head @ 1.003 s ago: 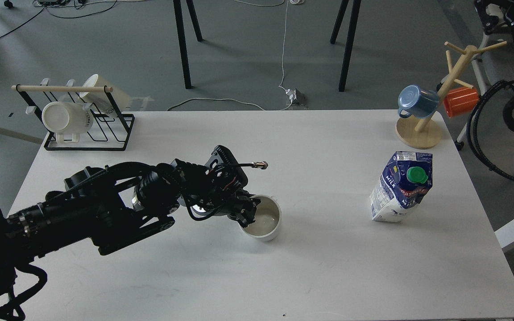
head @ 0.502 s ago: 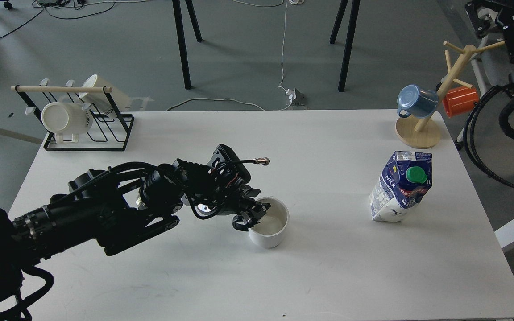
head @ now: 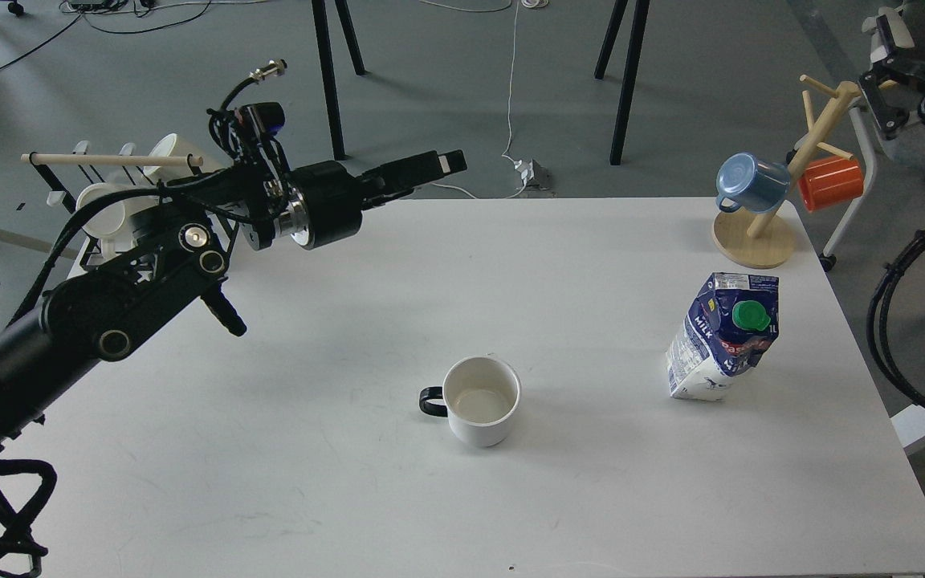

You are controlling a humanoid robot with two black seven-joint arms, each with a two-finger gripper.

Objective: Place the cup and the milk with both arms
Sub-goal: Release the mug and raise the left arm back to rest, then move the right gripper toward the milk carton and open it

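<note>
The cup (head: 480,411), a wide white mug with a black handle (head: 430,401) pointing left, stands upright on the white table (head: 310,482) near the middle. The milk (head: 723,337), a blue and white carton with a green cap, stands to its right. My left gripper (head: 430,170) is raised above the table's far edge, far up and left of the cup, empty, its fingers pointing right and wide open. Of my right arm (head: 924,88) only a black part shows at the top right corner, and its fingers are open.
A black wire rack (head: 157,233) with white mugs stands at the far left, partly behind my left arm. A wooden mug tree (head: 759,229) with a blue mug (head: 747,183) and an orange mug (head: 830,181) stands at the far right. Black cables (head: 888,321) hang off the right edge.
My left gripper has let go of the cup's handle and swung up and back to the far left. The cup stays upright on the table. The milk has not moved.
</note>
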